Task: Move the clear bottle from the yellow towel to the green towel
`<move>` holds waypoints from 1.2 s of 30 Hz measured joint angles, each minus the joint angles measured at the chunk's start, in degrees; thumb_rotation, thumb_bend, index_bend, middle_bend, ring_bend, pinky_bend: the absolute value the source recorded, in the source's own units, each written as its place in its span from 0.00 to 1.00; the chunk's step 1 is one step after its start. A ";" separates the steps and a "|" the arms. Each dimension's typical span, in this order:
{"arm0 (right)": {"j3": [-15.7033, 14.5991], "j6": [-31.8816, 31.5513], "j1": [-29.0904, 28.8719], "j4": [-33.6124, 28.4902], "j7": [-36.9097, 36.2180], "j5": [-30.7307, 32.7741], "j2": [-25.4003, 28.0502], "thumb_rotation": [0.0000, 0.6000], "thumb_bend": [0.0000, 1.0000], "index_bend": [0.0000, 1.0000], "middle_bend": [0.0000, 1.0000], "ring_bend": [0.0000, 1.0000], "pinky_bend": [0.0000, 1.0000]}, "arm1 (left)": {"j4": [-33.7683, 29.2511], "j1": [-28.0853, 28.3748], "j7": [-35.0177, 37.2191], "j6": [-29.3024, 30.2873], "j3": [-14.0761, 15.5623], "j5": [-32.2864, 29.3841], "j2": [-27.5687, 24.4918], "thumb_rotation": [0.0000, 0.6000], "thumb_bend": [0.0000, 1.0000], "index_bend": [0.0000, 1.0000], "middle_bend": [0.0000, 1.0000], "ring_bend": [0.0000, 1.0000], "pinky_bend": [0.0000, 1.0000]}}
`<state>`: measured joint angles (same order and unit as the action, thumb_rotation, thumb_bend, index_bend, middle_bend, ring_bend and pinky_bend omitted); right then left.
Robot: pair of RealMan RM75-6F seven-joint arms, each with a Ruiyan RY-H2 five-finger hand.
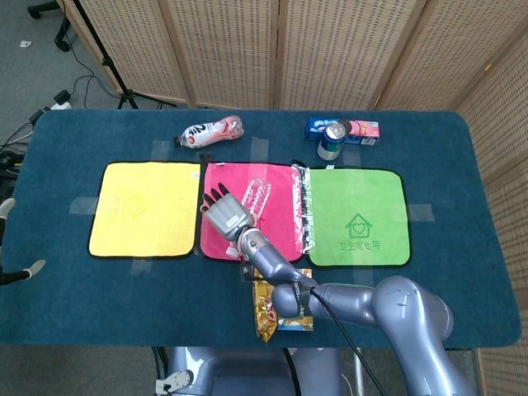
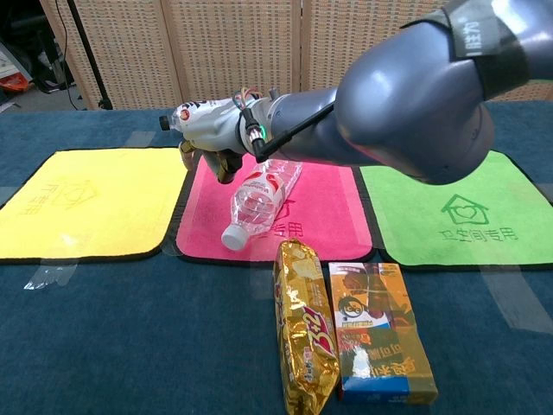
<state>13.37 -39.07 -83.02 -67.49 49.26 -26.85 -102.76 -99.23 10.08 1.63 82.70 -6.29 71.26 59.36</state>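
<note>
The clear bottle point(image 1: 257, 196) point(image 2: 259, 194) lies on its side on the pink towel point(image 1: 279, 231) point(image 2: 321, 203), cap toward the front edge. The yellow towel point(image 1: 144, 208) point(image 2: 86, 203) to its left and the green towel point(image 1: 356, 216) point(image 2: 458, 207) to its right are bare. My right hand point(image 1: 227, 216) point(image 2: 212, 143) hovers over the pink towel's left part, fingers spread, just left of the bottle and holding nothing. Only two spread fingertips of my left hand point(image 1: 10, 206) show at the far left edge, off the table.
A labelled bottle point(image 1: 210, 132) point(image 2: 194, 112) lies at the back, with a can point(image 1: 332, 142) and a blue box point(image 1: 359, 129) behind the green towel. A gold snack packet point(image 1: 262, 309) point(image 2: 304, 328) and a carton point(image 2: 380, 333) lie in front of the pink towel.
</note>
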 measured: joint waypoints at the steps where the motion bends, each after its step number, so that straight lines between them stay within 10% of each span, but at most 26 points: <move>1: -0.41 0.19 -0.51 0.38 0.56 1.17 -0.17 1.00 1.00 0.22 0.13 0.00 0.06 | 0.03 0.01 0.11 -0.22 -0.17 -0.20 -0.04 1.00 0.08 0.00 0.00 0.00 0.00; 21: -10.67 -0.22 -5.05 1.21 9.14 11.58 -0.49 1.00 1.00 0.37 0.28 0.09 0.10 | 0.06 0.36 1.19 -3.66 -0.84 0.08 -0.34 1.00 0.08 0.00 0.00 0.00 0.00; 36: -20.68 -7.00 -1.18 -13.44 12.17 13.00 12.89 1.00 1.00 0.37 0.29 0.09 0.12 | -0.80 0.04 0.10 -3.27 -0.50 2.20 0.11 1.00 0.09 0.00 0.00 0.00 0.00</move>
<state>-7.30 -46.07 -84.20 -80.94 61.43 -13.84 -89.86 -100.03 10.12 1.73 79.43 -6.79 73.46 59.47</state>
